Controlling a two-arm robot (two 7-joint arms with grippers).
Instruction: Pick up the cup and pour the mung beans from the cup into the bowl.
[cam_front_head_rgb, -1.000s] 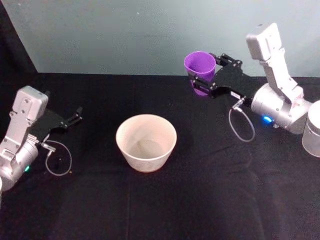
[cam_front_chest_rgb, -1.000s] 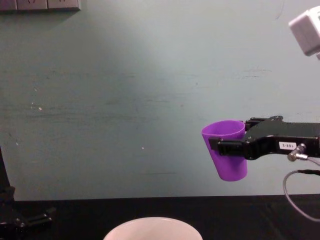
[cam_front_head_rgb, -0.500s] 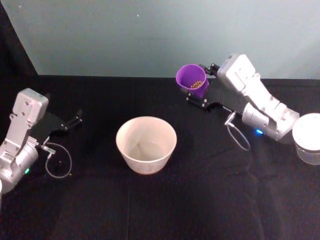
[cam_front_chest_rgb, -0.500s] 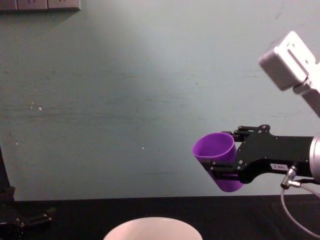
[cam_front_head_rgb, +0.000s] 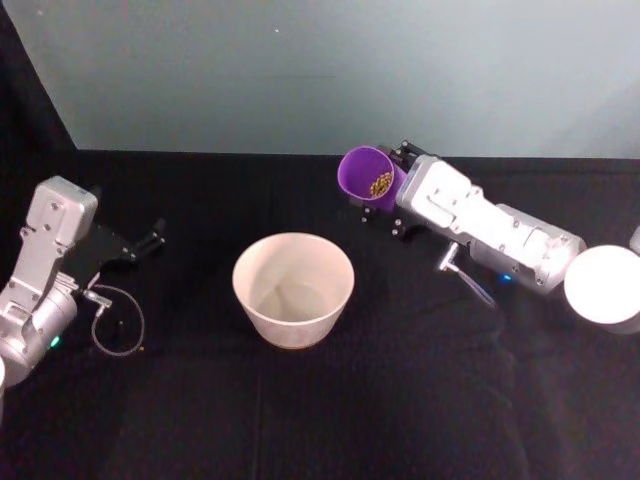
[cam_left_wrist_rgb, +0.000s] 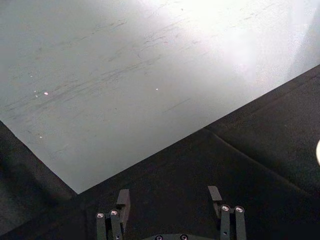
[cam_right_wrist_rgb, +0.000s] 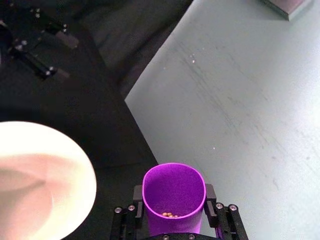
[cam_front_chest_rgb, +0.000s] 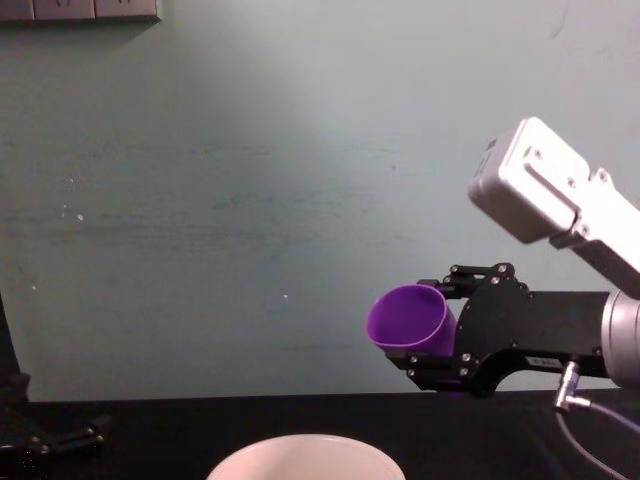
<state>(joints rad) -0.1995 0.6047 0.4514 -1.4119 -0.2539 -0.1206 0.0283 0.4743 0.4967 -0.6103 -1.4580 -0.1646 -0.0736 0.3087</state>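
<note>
My right gripper (cam_front_head_rgb: 385, 195) is shut on the purple cup (cam_front_head_rgb: 362, 172), holding it in the air behind and to the right of the bowl (cam_front_head_rgb: 293, 288). The cup (cam_front_chest_rgb: 408, 319) is tipped steeply toward the left, mouth facing the bowl's side. Mung beans (cam_front_head_rgb: 381, 184) lie inside it near the lower wall; in the right wrist view they sit at the cup's (cam_right_wrist_rgb: 174, 192) bottom. The pale bowl (cam_right_wrist_rgb: 45, 180) stands upright on the black table, and its rim (cam_front_chest_rgb: 305, 447) shows low in the chest view. My left gripper (cam_left_wrist_rgb: 170, 210) rests open at the table's left (cam_front_head_rgb: 152, 238).
A black cloth covers the table (cam_front_head_rgb: 330, 410), with a pale teal wall (cam_front_head_rgb: 330, 70) behind it. A white round part of the right arm (cam_front_head_rgb: 603, 288) sits at the right edge. A loose cable (cam_front_head_rgb: 115, 325) hangs by the left arm.
The right arm has swung left and lower, carrying the cup closer to the bowl. The wrist has rolled, tipping the cup from nearly upright to steeply tilted leftward. The left arm stayed put.
</note>
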